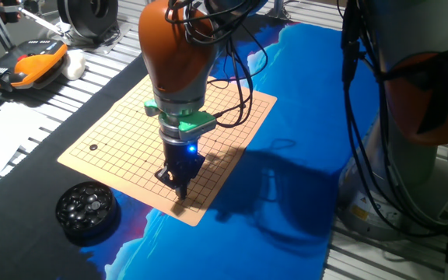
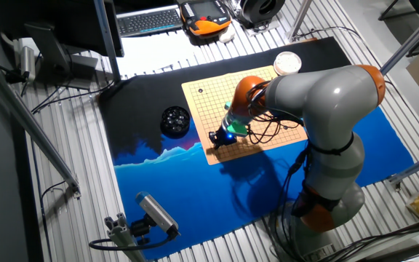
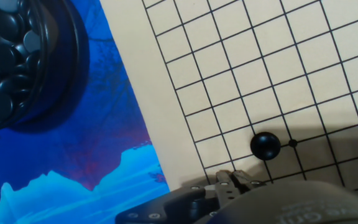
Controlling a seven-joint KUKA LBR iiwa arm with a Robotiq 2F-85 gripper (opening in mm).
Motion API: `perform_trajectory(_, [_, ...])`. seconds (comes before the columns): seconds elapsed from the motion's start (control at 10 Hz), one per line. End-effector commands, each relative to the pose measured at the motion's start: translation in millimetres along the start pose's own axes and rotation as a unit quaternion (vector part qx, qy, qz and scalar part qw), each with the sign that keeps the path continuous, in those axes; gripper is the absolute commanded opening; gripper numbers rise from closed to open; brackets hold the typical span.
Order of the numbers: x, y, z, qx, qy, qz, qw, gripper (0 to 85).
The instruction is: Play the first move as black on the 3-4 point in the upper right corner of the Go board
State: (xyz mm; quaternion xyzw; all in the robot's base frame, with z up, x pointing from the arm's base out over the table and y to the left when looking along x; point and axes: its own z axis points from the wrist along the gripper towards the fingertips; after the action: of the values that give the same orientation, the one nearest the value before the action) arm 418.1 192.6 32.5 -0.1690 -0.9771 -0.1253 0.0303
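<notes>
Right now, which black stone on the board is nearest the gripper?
The black stone beside the star point, just ahead of the gripper. The two other black stones sit far apart near the board's other corners.

Part of a printed name is showing on the gripper, and a label on the robot's base. The tan wooden Go board [image 1: 162, 148] under the tool is carrying only a black line grid and small dot marks, with no coordinates along its edges. The orange-and-black handheld pendant [image 1: 29, 62] lying far behind the tool is facing the camera with a screen too small and blurred to read. The dark keyboard [image 2: 148, 20] is showing keys whose legends are staying illegible.
</notes>
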Motion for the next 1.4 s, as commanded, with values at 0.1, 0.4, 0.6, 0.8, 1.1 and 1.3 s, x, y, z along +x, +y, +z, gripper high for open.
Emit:
perform_trajectory(0.1, [0.3,-0.1,0.2,0.003,-0.001,-0.002,1.0000,0.0])
perform_trajectory(0.4, [1.0,-0.1,0.5,0.008,-0.003,-0.001,1.0000,0.0])
perform_trajectory(0.6, [1.8,0.0,0.7,0.011,-0.003,-0.001,0.9999,0.0])
perform_trajectory(0.8, [1.8,0.0,0.7,0.012,-0.006,0.000,0.9999,0.0])
perform_trajectory(1.1, [1.8,-0.1,0.8,0.014,-0.007,0.002,0.9999,17.0])
perform_trajectory(1.3, [2.4,-0.1,1.0,0.014,-0.007,0.002,0.9999,17.0])
